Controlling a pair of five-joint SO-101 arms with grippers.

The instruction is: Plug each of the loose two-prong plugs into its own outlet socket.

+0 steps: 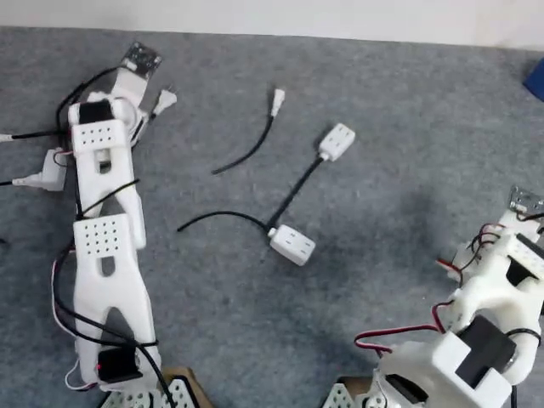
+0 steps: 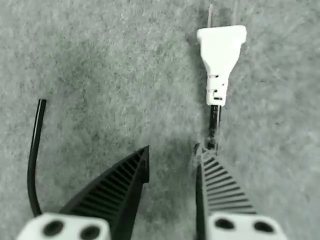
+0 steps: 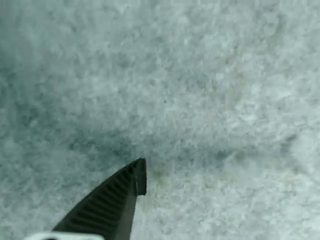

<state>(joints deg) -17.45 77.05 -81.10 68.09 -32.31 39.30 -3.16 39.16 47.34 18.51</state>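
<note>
Jaws of the left gripper (image 2: 172, 152) stand partly open and empty at ten o'clock on the table, one fingertip (image 2: 209, 167) touching the black cord (image 2: 214, 120) just behind a white two-prong plug (image 2: 220, 55). An outlet socket (image 1: 337, 141) lies at one o'clock, a second socket (image 1: 293, 245) near the centre, both well apart from the plug. Closing here would likely pinch only the cord, leaving the plug free to swing and its prongs misaligned. The right arm (image 1: 476, 331) sits at four o'clock, its gripper open and empty.

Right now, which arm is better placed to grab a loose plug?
Left. The left gripper is open behind a white plug, its cord beside one finger. The right arm is over bare carpet, far from every plug.
</note>
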